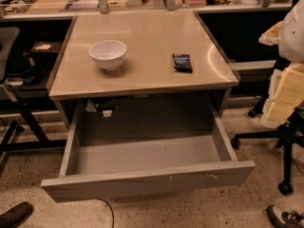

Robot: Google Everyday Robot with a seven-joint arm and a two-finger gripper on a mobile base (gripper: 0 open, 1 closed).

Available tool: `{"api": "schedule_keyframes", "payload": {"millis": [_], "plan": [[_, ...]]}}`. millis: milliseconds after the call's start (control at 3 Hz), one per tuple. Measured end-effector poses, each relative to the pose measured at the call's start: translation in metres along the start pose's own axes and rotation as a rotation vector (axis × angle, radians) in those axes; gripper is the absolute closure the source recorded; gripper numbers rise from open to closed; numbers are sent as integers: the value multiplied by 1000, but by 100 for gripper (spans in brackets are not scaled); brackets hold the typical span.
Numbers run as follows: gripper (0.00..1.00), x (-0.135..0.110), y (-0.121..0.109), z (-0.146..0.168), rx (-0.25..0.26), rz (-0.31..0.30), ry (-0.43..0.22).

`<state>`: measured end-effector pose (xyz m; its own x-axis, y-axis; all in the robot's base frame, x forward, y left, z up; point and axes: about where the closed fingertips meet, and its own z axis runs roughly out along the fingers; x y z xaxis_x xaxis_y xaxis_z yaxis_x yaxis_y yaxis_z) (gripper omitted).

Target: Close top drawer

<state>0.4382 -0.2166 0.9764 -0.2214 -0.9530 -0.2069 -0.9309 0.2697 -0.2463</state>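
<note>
The top drawer (147,180) is a wide grey metal drawer under the tan tabletop (142,75). It is pulled far out toward me and its inside looks bare. Its flat front has small pale scratches right of centre. My gripper (285,95) is at the right edge of the view, a pale yellowish part below the white arm (294,32). It hangs to the right of the drawer, well above tabletop height, and touches nothing of the cabinet.
A white bowl (108,54) and a dark blue packet (182,62) lie on the tabletop. A black chair base with castors (284,141) stands right of the drawer. Shoes show at bottom left (14,215) and bottom right (285,217). A cable (108,212) lies on the floor.
</note>
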Motion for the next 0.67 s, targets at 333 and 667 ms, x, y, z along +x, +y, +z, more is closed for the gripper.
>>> {"api": "schedule_keyframes", "payload": {"millis": [333,667], "plan": [[0,0,0,0,0,0,0],[19,0,0,0,0,0,0]]}}
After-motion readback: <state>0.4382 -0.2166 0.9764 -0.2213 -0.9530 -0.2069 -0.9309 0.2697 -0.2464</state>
